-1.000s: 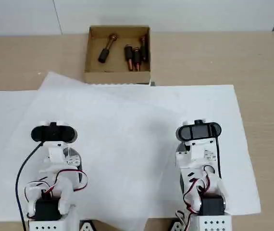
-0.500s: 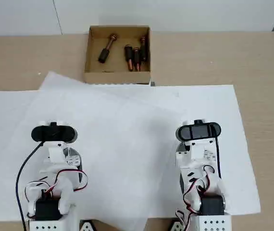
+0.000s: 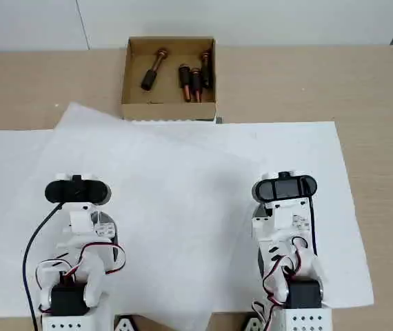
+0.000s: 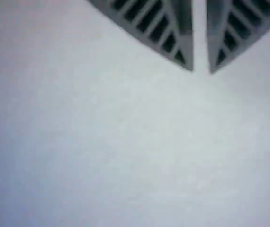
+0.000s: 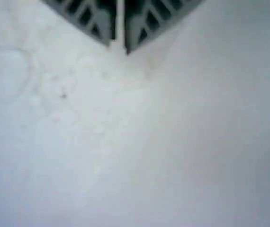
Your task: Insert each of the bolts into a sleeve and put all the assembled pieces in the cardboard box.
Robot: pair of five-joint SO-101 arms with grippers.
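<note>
I have both arms folded low at the near edge of the table [image 3: 379, 89], over the white paper [image 3: 183, 207]. The left gripper [image 4: 201, 71] is closed to a thin slit with nothing between its tips, and the right gripper [image 5: 118, 48] is pinched the same way, also empty; both wrist views look straight down on bare paper. The cardboard box [image 3: 169, 110] sits at the far side of the table, just beyond the paper's far edge. The assembled pieces lie inside it: one bolt in its dark sleeve [image 3: 152, 71] on one side and a tight cluster [image 3: 195, 79] on the other. I count about four, though the cluster is too crowded to be sure. I see no loose bolt or sleeve on the paper, so I judge the job finished or nearly so. The main risk now is my own needless motion. The sheets overlap and look loose, and a low fingertip could catch one, drag it and nudge the box. A part could also lie under the overlap, which I cannot check.
</note>
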